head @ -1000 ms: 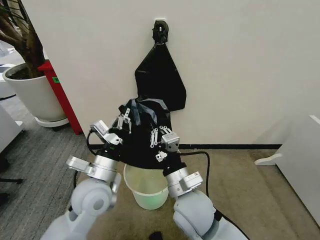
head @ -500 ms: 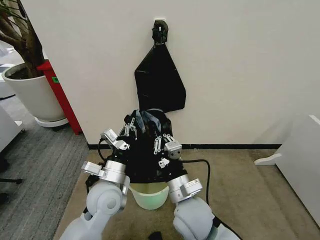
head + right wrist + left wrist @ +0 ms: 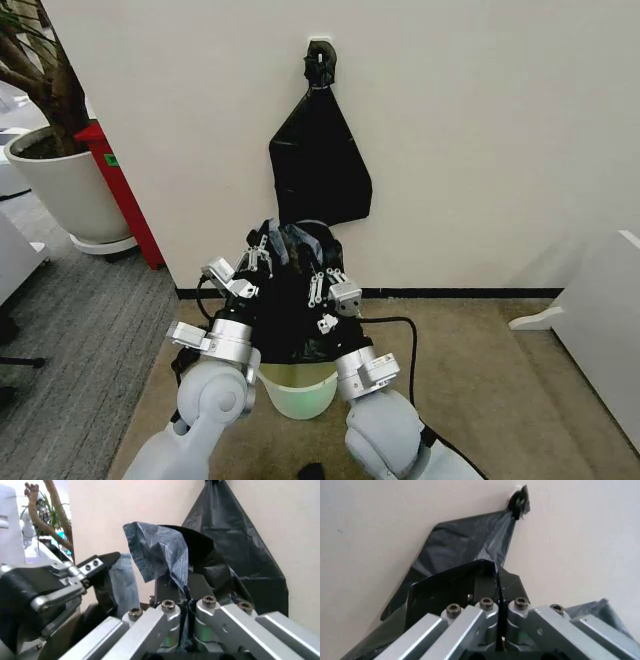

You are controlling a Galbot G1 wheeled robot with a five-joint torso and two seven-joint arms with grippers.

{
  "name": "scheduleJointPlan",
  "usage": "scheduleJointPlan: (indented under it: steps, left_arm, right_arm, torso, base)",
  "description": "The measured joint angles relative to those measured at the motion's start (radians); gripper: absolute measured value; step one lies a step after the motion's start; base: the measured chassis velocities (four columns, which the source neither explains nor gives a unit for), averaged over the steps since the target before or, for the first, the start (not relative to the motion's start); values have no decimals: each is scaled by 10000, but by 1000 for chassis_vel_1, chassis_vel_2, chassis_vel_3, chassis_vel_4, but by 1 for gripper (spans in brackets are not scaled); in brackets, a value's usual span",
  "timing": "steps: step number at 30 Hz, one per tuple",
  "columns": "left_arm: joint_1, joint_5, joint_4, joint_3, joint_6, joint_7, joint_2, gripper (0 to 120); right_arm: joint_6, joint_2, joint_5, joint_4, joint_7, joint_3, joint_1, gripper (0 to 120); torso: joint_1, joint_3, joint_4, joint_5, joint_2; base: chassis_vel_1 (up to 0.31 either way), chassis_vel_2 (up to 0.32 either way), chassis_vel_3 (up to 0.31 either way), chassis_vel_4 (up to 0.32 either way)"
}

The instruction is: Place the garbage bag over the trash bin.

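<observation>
The thin, glossy black plastic garbage bag [image 3: 290, 300] is held up between both arms, directly over the small round cream-white plastic trash bin [image 3: 297, 390], which stands on the beige carpet floor [image 3: 480, 380] at 6 o'clock in the head view, close to the white wall [image 3: 480, 130]. The left tool [image 3: 258, 252] is clamped narrow on the bag's edge at about 11 o'clock of the bin; in the left wrist view a pinched fold of black film [image 3: 497, 588] is seen between the closed fingers. The right tool [image 3: 318, 283] is likewise closed on the bag, at about 1 o'clock of the bin, with a crumpled flap [image 3: 160, 555] standing up from its grip in the right wrist view.

Progress, as judged: the bag is picked up and brought over the bin, with its lower part draped across the far side of the rim; the near rim and the pale greenish inside are left uncovered. The mouth is not yet stretched around the rim, and that part is left to do.

A second black bag bundle [image 3: 318, 160], tapering to a knot, is hung on a wall hook at 12 o'clock, apart from the task. A large white plant pot [image 3: 60, 185] is seen at 10 o'clock.
</observation>
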Motion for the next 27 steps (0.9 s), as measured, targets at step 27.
scheduleJointPlan:
  steps: [27]
  left_arm:
    - [-1703, -3416, -576, 775, 922, 402, -470, 0]
  right_arm:
    - [898, 1495, 1469, -309, 190, 422, 735, 0]
  torso:
    - [0, 0, -1, 1, 0]
  base:
    - [0, 0, 0, 0]
